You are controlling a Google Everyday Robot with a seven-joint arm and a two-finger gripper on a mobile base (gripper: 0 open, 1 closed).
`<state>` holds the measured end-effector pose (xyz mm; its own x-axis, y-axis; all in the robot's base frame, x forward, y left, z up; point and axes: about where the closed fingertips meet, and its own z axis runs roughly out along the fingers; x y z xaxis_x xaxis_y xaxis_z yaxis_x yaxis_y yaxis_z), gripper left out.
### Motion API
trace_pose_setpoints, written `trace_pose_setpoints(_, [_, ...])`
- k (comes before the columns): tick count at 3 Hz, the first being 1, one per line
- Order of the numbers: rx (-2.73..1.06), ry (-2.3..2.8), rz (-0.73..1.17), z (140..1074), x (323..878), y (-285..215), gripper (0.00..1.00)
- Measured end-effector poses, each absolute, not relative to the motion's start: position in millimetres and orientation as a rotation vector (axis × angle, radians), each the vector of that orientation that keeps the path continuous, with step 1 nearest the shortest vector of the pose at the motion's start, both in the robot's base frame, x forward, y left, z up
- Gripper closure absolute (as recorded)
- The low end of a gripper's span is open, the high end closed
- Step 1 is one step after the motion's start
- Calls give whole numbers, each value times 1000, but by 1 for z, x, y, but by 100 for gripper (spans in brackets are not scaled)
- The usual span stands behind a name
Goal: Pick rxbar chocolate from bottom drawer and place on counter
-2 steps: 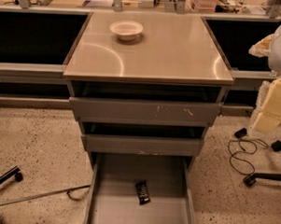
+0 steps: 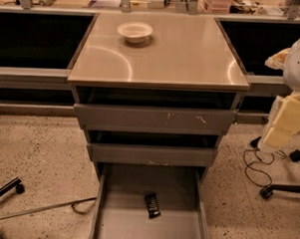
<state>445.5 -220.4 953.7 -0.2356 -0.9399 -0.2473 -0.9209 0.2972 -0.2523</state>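
The rxbar chocolate [image 2: 152, 205], a small black-wrapped bar, lies flat on the floor of the bottom drawer [image 2: 115, 224], which is pulled open toward me. The counter [image 2: 183, 53] is the glossy beige top of the cabinet above it. My gripper [image 2: 275, 137], cream-coloured at the end of the white arm, hangs at the right edge of the view. It is beside the cabinet well above the height of the counter, well away from the bar and holding nothing visible.
A small white bowl [image 2: 135, 32] sits on the back left of the counter. Two upper grey drawers [image 2: 155, 119] stand slightly open. Dark side shelves flank the cabinet. Cables and a chair base [image 2: 281, 189] lie on the floor at right, and a metal leg [image 2: 7, 190] lies at left.
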Motion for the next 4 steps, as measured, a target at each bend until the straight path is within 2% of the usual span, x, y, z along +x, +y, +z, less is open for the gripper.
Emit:
trace_pose_setpoints(1, [-1548, 2307, -41, 886, 450, -224, 0])
trace_pose_setpoints(2, [-1467, 2422, 28, 781, 456, -208, 0])
trace_pose_setpoints(3, [-1551, 2427, 73, 673, 464, -176, 0])
trace_pose_setpoints(4, [-1519, 2384, 50, 666, 477, -175, 0])
